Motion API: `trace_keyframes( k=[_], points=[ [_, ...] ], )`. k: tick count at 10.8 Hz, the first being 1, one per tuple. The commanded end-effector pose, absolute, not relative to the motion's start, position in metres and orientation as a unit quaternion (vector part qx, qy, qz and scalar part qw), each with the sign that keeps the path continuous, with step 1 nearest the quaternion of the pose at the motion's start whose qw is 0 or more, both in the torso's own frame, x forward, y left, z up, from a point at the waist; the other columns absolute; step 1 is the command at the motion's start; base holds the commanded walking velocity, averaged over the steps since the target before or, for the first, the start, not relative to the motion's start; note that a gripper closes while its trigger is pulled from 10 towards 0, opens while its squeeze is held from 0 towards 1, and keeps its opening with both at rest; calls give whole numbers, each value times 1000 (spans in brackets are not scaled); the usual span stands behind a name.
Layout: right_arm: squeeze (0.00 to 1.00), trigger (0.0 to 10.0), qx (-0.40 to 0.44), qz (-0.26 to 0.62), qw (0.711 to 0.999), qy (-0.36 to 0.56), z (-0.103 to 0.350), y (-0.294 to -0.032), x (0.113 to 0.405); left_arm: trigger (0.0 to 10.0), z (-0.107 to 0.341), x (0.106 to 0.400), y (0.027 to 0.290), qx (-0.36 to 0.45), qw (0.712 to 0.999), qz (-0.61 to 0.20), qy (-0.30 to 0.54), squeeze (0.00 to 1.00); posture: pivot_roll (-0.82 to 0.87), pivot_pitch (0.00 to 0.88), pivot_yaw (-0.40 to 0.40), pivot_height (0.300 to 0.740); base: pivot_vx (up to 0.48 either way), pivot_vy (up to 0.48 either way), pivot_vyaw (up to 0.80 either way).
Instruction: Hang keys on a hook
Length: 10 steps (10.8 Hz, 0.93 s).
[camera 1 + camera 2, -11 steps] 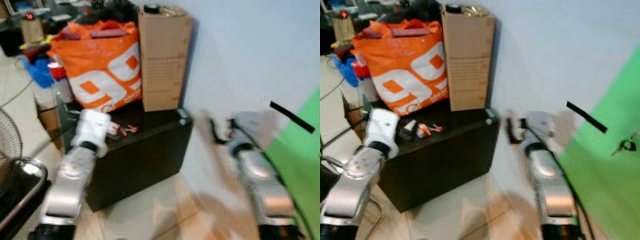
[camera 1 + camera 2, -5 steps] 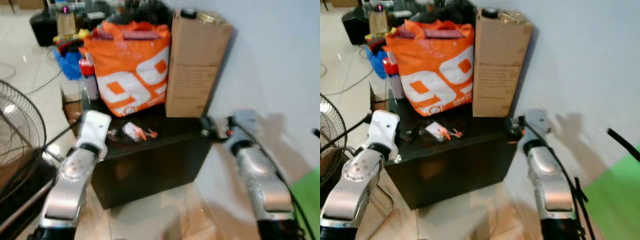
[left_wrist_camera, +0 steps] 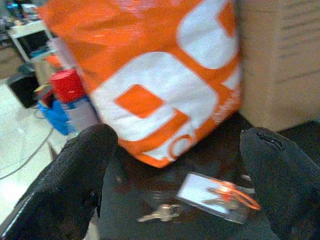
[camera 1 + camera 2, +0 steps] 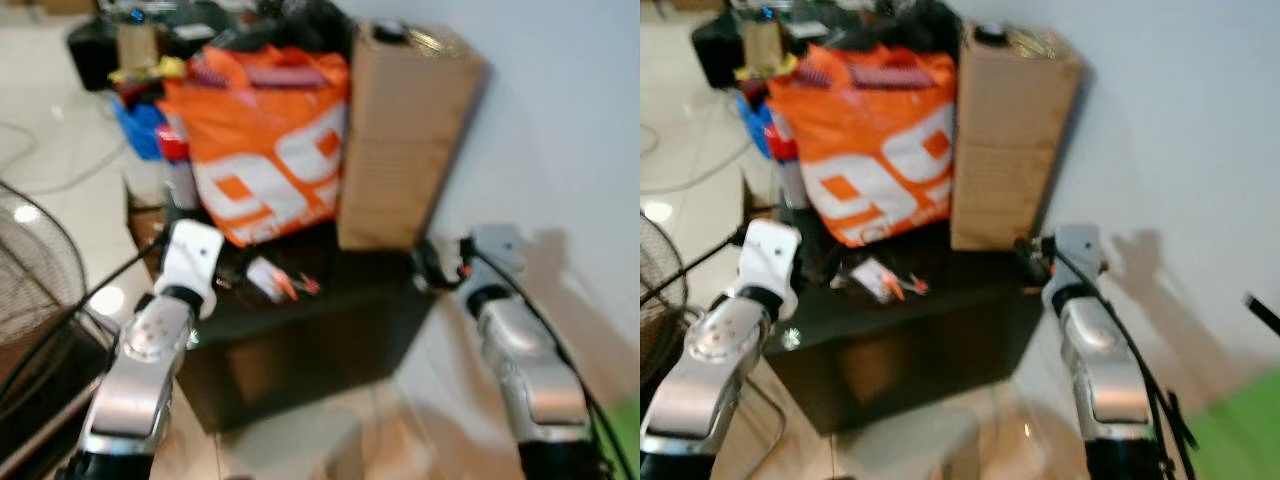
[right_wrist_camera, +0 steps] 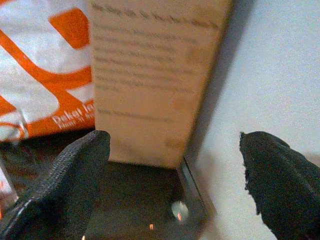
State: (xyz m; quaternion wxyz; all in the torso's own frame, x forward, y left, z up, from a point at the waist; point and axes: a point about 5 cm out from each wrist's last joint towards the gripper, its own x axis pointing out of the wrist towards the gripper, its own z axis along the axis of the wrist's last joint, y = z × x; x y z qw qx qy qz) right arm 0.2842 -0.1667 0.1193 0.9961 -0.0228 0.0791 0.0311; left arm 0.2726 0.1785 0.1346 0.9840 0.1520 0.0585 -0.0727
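The keys [image 3: 161, 213] lie on the dark tabletop [image 4: 940, 315] of a low black cabinet, just left of a small white tag with an orange strap [image 3: 216, 196], and near the front of a large orange-and-white bag [image 4: 265, 140]. Both lie between the two arms, closer to the left one. A tall cardboard box [image 4: 1010, 135] stands at the bag's right, against the pale wall [image 4: 1180, 120].

The left end effector [image 3: 175, 190] is held at the tabletop's left edge, its two black fingers [image 3: 80, 185] spread wide apart and empty; the keys lie on the tabletop beyond the gap between them, untouched.

The right end effector [image 5: 175, 180] is raised at the cabinet's right far corner, beside the base of the cardboard box, its fingers [image 5: 65, 185] likewise wide apart and holding nothing.

To the far left of the bag stand a red-capped can [image 3: 75, 97] and blue clutter [image 4: 135, 125]. A wire fan guard [image 4: 35, 290] sits on the tiled floor [image 4: 685, 150] at the near left. The head views are blurred.
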Motion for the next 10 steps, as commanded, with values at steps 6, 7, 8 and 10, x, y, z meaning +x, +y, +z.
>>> trace_keyframes(
  k=[6,7,8,10],
  points=[
    [1000,10000,-34,50,996,68,123,-160,290,10000,139,275,184,156,984,-62,55,0,62,0,-57,740,332,0,253],
    [1000,10000,-38,53,996,67,124,-161,291,10000,139,275,184,156,984,-62,55,0,61,0,-56,740,326,0,800],
    [1000,10000,-39,52,996,68,123,-163,292,10000,139,275,183,157,984,-63,55,0,63,0,-57,740,330,0,800],
    [1000,10000,-44,40,995,82,119,-170,294,10000,139,275,182,157,984,-65,55,0,61,0,-57,740,328,0,400]
  ],
)
